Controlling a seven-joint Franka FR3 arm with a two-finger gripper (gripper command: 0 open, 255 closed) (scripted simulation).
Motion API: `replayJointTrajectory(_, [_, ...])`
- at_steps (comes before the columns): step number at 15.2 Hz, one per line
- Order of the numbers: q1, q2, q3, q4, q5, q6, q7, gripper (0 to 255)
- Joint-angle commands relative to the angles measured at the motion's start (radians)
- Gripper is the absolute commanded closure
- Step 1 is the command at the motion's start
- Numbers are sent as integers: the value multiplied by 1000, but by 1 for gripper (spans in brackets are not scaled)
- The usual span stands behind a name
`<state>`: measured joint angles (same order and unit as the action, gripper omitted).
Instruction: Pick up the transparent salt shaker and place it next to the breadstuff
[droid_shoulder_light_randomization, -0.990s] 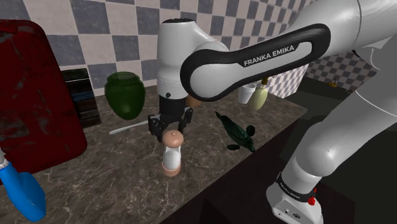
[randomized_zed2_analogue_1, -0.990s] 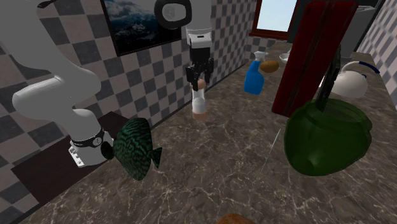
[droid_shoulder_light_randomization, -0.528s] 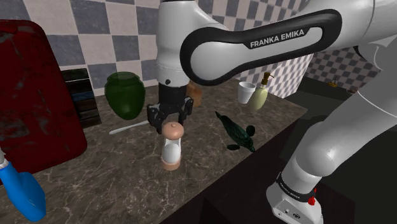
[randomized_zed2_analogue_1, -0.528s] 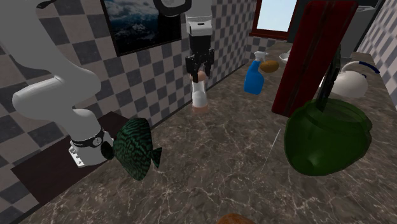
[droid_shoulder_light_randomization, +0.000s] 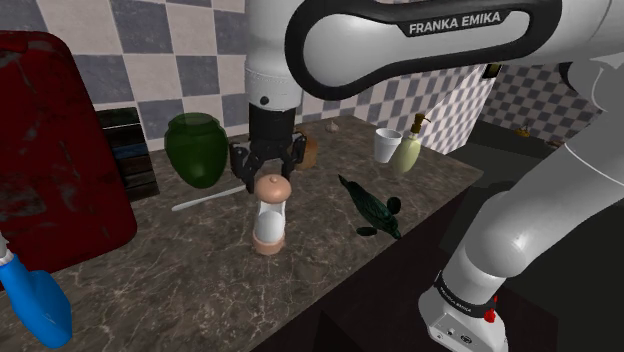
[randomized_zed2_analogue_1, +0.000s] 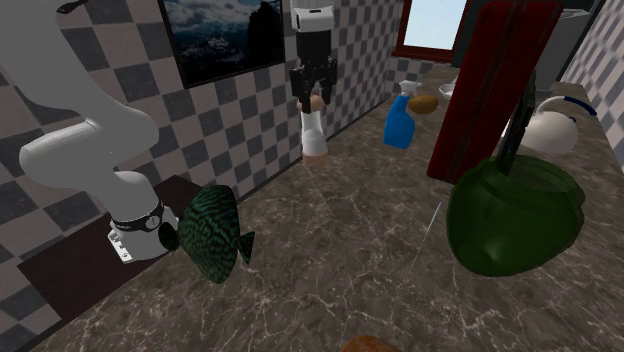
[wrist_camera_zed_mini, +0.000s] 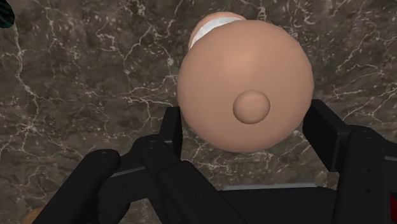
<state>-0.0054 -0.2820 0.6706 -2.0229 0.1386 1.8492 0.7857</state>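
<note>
One black end effector (droid_shoulder_light_randomization: 268, 178), its fingers (wrist_camera_zed_mini: 170, 130) partly spread, clasps the tan domed cap of one upright clear-bodied salt shaker (droid_shoulder_light_randomization: 268, 222) over the dark marbled counter (droid_shoulder_light_randomization: 170, 270), near one green jar (droid_shoulder_light_randomization: 196, 150).

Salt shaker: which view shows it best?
Shoulder view: the salt shaker shows full height, tan cap to base, below the gripper. Second exterior view has it whole but far off. Wrist view looks down on it, mostly its round cap.
</note>
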Motion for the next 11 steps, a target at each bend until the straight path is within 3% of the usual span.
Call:
replayJointTrajectory(1, [-2, 1, -3, 28, -2, -27, -1, 255])
replayJointTrajectory(11, [-10, 15, -11, 173, -15, -161, 4, 255])
